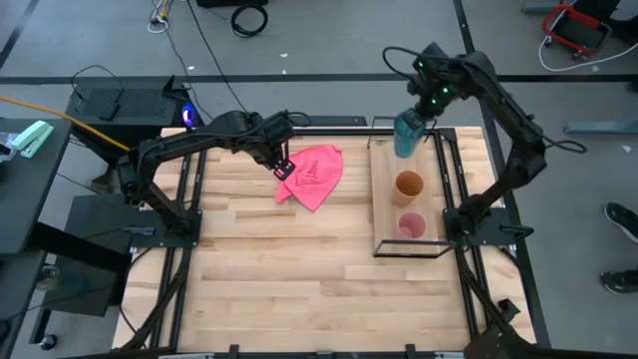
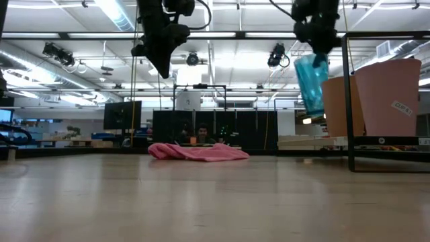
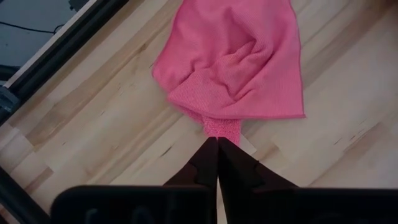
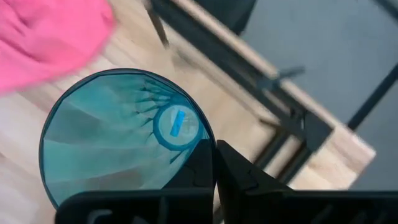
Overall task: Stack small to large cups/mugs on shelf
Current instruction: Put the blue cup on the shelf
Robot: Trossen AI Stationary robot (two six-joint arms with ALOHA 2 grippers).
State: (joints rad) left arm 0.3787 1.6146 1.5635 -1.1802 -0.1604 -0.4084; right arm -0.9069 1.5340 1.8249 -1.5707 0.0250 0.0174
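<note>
Pinched by its rim, teal-blue cup (image 4: 118, 137) is hanging in the right tool (image 1: 417, 112), above the shelf (image 1: 383, 189) at twelve o'clock. Left tool (image 1: 280, 160), fingers closed together and empty, is hovering over the pink cloth (image 1: 314, 175).

Pink cloth (image 1: 313, 176) lies crumpled on the tabletop (image 1: 299, 269) (pale planks)

In the low view both arms run off the top edge, so only their lower ends show. There the orange cup (image 2: 341, 107) is half covered by the pink cup (image 2: 391, 106), and the shelf (image 2: 376, 142) is cut by the right edge. The right wrist view crops the teal cup (image 4: 118, 140) rim; the pink cloth (image 4: 46, 37) is a blur, perhaps moving
</note>
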